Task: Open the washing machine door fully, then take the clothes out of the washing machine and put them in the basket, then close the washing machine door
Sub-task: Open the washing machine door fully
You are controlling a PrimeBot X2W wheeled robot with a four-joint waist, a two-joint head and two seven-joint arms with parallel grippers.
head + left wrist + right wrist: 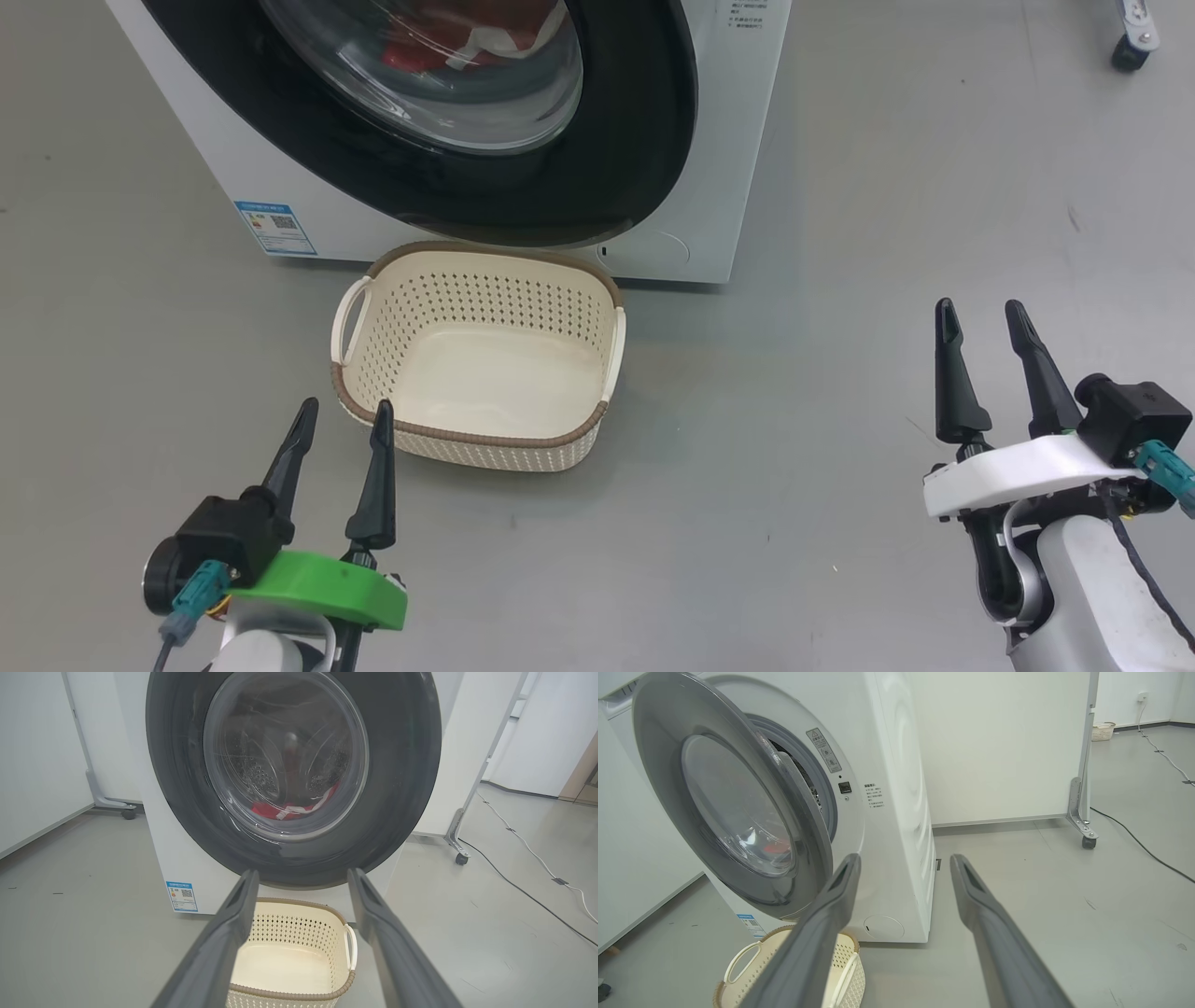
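Both grippers are empty, their dark fingers spread wide with nothing between them. The left gripper (345,406) hangs low over the grey floor (840,233), and the basket (495,457) sits just ahead of its fingertips and a little to its right, empty, its near brown rim almost level with them. Beyond the basket, further ahead of that gripper and higher up, stands the washing machine (738,140). The washing machine door (635,140) is swung partway out from the front. From the right wrist a gap shows at the door's free edge, with the grey gasket behind it. The clothes (420,51) lie inside the drum, showing red and white through the door glass, above and well ahead of the left gripper. The right gripper (980,306) is held over bare floor. The basket and the machine lie ahead of it and off to its left, well apart from its fingers. A small blue label (275,227) sits low on the machine's front, ahead of the left gripper.
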